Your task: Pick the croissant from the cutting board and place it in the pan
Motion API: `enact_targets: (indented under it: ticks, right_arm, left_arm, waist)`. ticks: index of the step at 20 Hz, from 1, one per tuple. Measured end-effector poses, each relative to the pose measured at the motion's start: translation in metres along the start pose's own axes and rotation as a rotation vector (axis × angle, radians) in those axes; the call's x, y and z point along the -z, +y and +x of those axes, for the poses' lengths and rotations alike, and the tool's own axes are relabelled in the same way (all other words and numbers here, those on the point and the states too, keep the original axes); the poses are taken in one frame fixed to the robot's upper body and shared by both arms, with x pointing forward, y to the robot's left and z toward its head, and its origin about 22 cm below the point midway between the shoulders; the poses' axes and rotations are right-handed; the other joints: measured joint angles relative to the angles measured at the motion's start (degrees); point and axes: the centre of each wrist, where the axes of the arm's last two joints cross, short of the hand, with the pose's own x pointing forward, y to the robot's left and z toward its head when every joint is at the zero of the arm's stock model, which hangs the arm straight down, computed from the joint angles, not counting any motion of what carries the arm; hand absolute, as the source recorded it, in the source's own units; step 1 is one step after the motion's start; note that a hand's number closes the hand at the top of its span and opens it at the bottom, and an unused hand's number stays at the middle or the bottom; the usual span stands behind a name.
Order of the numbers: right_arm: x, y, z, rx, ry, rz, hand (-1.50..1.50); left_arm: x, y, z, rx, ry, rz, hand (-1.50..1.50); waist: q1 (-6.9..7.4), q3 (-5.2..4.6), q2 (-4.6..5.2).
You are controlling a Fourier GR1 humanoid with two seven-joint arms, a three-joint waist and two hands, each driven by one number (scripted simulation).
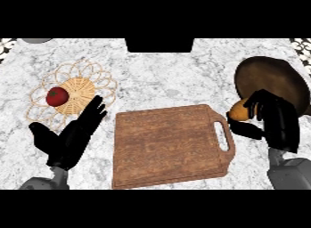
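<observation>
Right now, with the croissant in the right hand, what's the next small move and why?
Probably carry it a little further over the pan before letting go. The right hand is curled round the croissant, which sits at the pan's near rim, between the pan and the cutting board, not yet over the pan's middle. The left hand rests open by the basket.

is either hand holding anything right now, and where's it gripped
The right hand holds the croissant, fingers curled round its right side; the left hand holds nothing.
</observation>
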Motion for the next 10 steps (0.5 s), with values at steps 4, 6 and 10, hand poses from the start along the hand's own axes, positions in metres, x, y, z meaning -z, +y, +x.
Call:
enact_targets:
  ticks: [4, 6, 10]
  right_arm:
    - [0.028, 0.01, -0.028, -0.027, 0.007, -0.073, 1.5]
    - [0.044, 0.012, -0.039, -0.044, 0.027, -0.129, 1.5]
    - [0.073, 0.012, -0.067, -0.057, 0.069, -0.237, 1.5]
  left_arm:
    - [0.003, 0.001, 0.001, 0.003, 0.0, 0.001, 0.0]
    - [0.004, -0.002, -0.002, -0.001, 0.002, -0.003, 0.0]
    - [0.006, -0.004, 0.001, -0.001, 0.003, -0.012, 0.0]
  waist:
    - [0.21, -0.01, 0.07]
    - [0.37, 0.0, 0.12]
    - [0.98, 0.04, 0.33]
